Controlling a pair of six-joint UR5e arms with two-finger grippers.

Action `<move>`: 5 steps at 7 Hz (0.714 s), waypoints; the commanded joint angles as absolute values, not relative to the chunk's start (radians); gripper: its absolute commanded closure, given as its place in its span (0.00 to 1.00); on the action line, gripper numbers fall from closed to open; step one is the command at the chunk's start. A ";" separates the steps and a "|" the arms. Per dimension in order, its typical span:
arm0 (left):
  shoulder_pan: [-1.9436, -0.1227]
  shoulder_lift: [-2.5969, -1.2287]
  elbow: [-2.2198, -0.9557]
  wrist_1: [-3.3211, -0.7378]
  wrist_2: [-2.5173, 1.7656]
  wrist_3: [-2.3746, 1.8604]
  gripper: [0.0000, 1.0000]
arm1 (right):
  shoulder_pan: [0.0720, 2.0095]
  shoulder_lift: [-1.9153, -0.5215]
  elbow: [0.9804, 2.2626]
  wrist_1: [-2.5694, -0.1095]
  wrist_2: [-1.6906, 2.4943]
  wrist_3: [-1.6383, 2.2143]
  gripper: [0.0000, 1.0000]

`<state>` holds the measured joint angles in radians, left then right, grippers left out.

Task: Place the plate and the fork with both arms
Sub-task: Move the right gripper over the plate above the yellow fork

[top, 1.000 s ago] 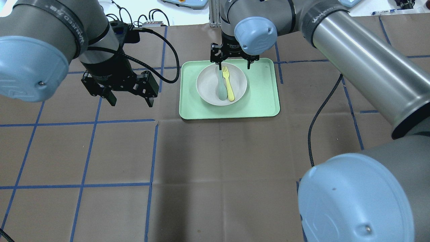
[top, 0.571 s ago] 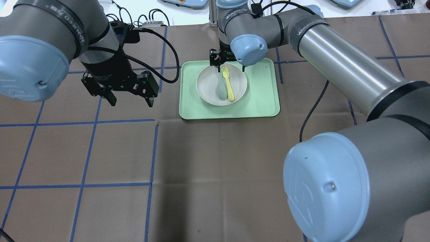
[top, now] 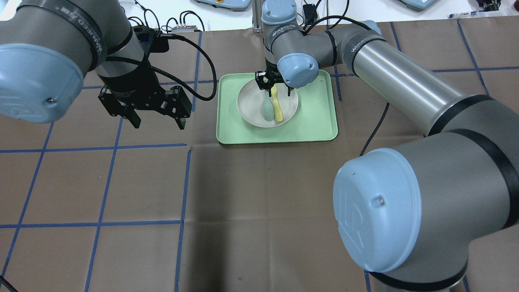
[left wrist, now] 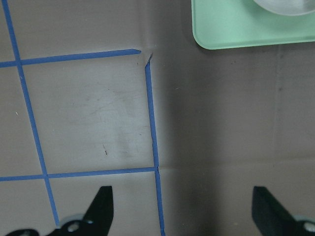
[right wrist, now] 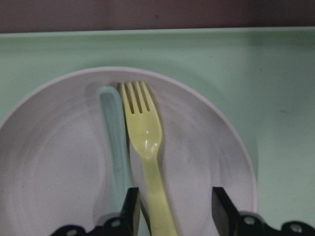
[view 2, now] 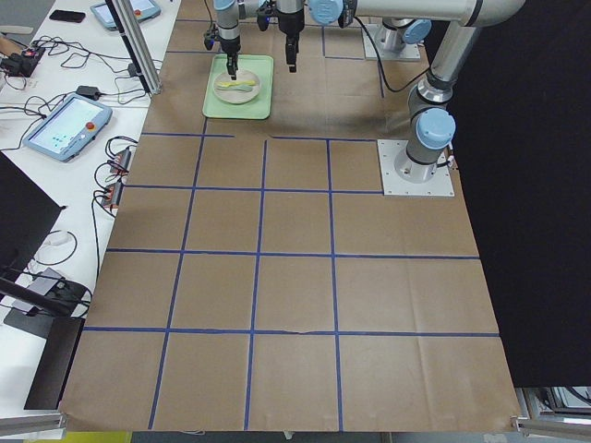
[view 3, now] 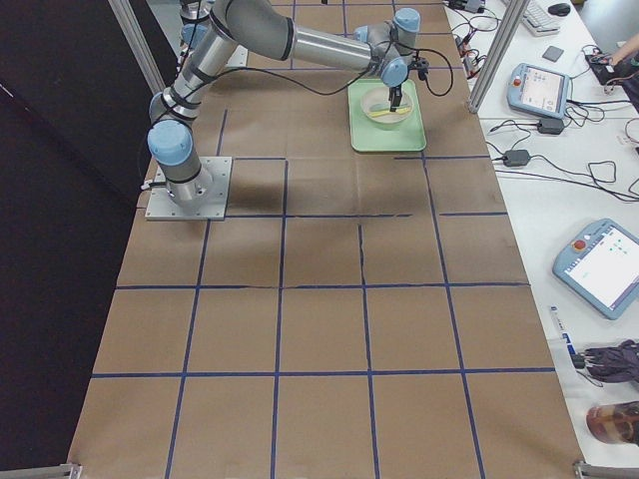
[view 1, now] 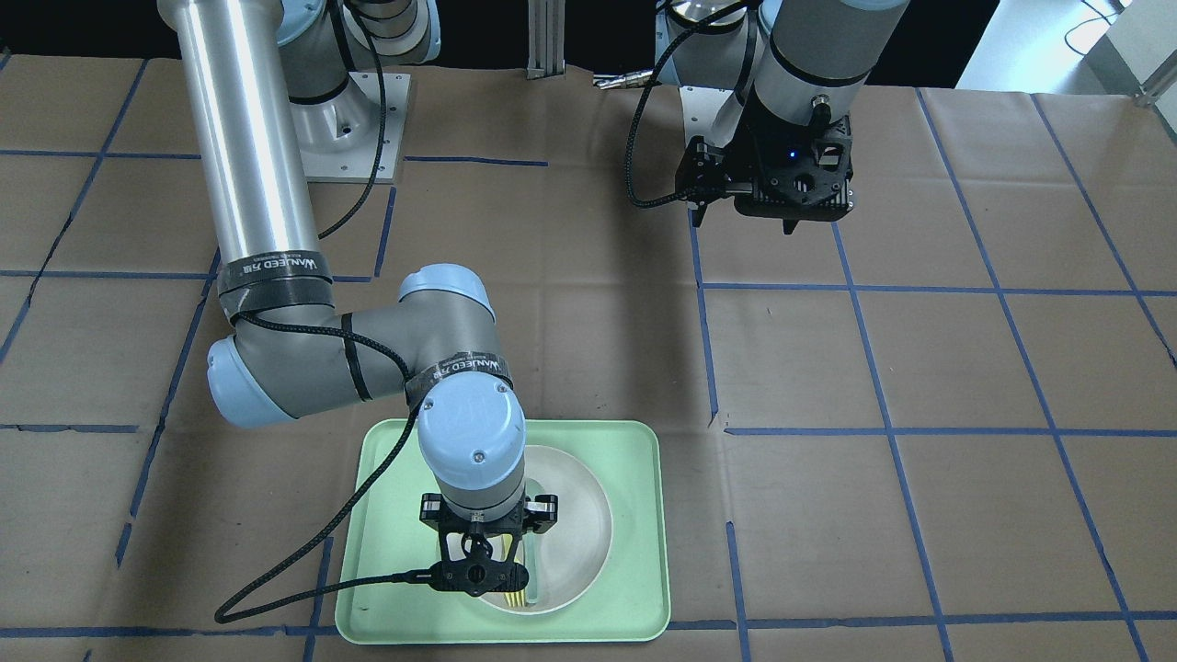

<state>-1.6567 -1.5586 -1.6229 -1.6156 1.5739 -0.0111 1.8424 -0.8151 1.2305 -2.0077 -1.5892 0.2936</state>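
The off-white plate [top: 248, 106] sits on the pale green tray [top: 318, 121]. The yellow fork [top: 277, 110] lies in the plate, next to a grey-green spoon [top: 267, 112]. My right gripper [top: 275, 86] is low over the plate's far side and open. In the right wrist view its fingers [right wrist: 130, 210] straddle the fork [right wrist: 144, 142] handle without closing on it; the spoon [right wrist: 113, 137] lies just outside the left finger. My left gripper [top: 159, 123] is open and empty, above the table left of the tray.
Brown paper with blue tape lines covers the table. The left wrist view shows the tray's corner [left wrist: 231, 29] and bare paper below the left gripper [left wrist: 183, 209]. A black cable [top: 375, 134] hangs from the right arm beside the tray.
My right gripper has come down and forward over the plate, now covering the fork's tines from above. The left arm has not moved.
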 commanded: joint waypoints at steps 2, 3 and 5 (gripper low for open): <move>-1.657 -1.559 -1.623 -1.617 1.574 -0.012 0.01 | 1.844 -0.801 1.236 -2.011 -1.586 0.291 0.44; -1.657 -1.559 -1.623 -1.617 1.574 -0.012 0.01 | 1.845 -0.795 1.236 -2.011 -1.583 0.293 0.44; -1.657 -1.559 -1.623 -1.615 1.574 -0.012 0.01 | 1.845 -0.793 1.239 -2.010 -1.582 0.291 0.43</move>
<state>-1.6567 -1.5585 -1.6230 -1.6158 1.5739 -0.0123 1.8451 -0.7945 1.2379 -2.0100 -1.5825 0.2925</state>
